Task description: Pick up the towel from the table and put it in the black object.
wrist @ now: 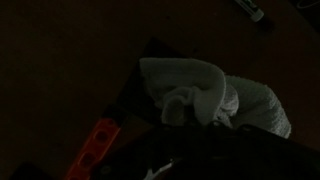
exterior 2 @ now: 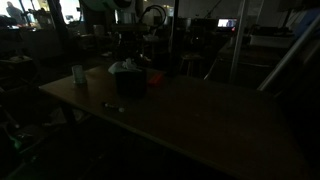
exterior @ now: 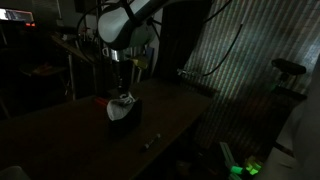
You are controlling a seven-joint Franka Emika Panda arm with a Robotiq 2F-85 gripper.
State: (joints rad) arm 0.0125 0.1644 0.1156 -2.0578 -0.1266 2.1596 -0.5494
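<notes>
The scene is very dark. The pale towel [exterior: 122, 101] lies bunched on top of the black object [exterior: 124, 113] on the table, and shows in both exterior views [exterior 2: 125, 68]. In the wrist view the towel [wrist: 205, 95] fills the middle, with the black object's dark edge [wrist: 135, 85] around it. My gripper [exterior: 120, 86] hangs straight down just above the towel, at or close to touching it. Its fingers are lost in the darkness at the bottom of the wrist view, so I cannot tell whether they are open or shut.
A red-orange item [exterior 2: 155, 80] lies beside the black object, also visible in the wrist view [wrist: 95, 150]. A pale cup [exterior 2: 78, 74] stands near the table's edge. A small object [exterior 2: 113, 107] lies on the table [exterior 2: 200, 115]. A marker [wrist: 250, 8] lies nearby.
</notes>
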